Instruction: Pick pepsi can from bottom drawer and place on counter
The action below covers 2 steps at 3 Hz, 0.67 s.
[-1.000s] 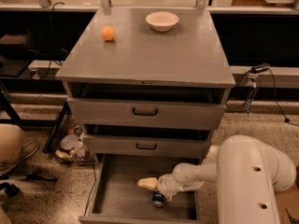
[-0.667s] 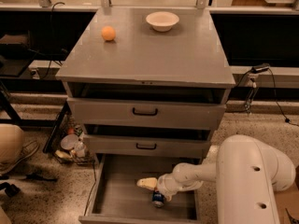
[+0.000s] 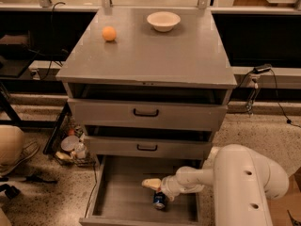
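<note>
The pepsi can (image 3: 160, 200) is small and dark blue. It stands on the grey floor of the open bottom drawer (image 3: 122, 199), right of the middle and near the front. My gripper (image 3: 153, 186) reaches into the drawer from the right on the white arm (image 3: 197, 178). It sits just above and slightly left of the can, very close to it or touching it. The counter (image 3: 150, 55) is the flat grey top of the cabinet, well above the gripper.
An orange ball (image 3: 109, 33) and a white bowl (image 3: 163, 20) sit at the back of the counter. The two upper drawers (image 3: 146, 113) are slightly open and overhang the bottom drawer. Clutter (image 3: 70, 147) lies on the floor to the cabinet's left.
</note>
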Motion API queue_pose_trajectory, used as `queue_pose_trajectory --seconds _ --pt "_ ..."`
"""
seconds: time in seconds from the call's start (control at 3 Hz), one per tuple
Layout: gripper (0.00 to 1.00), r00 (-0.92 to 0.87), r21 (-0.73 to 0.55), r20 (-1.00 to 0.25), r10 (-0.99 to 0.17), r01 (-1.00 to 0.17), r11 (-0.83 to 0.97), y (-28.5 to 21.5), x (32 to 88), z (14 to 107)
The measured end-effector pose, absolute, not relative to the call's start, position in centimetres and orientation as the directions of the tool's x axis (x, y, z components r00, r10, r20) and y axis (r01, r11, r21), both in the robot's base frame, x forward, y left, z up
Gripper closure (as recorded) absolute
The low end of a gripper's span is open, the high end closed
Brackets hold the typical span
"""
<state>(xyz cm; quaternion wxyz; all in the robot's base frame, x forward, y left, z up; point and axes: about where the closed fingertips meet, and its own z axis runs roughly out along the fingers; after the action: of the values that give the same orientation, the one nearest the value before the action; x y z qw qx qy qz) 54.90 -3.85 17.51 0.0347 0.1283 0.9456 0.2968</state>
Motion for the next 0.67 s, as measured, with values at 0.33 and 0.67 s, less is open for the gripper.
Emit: queue_pose_trajectory --seconds 0.33,0.67 --pt "0.00 -0.963 0.570 0.015 0.268 0.229 0.789 -3.7 55.9 15.4" --pt "0.19 -0.968 0.579 0.044 0.248 0.227 0.783 -2.4 56.0 13.7"
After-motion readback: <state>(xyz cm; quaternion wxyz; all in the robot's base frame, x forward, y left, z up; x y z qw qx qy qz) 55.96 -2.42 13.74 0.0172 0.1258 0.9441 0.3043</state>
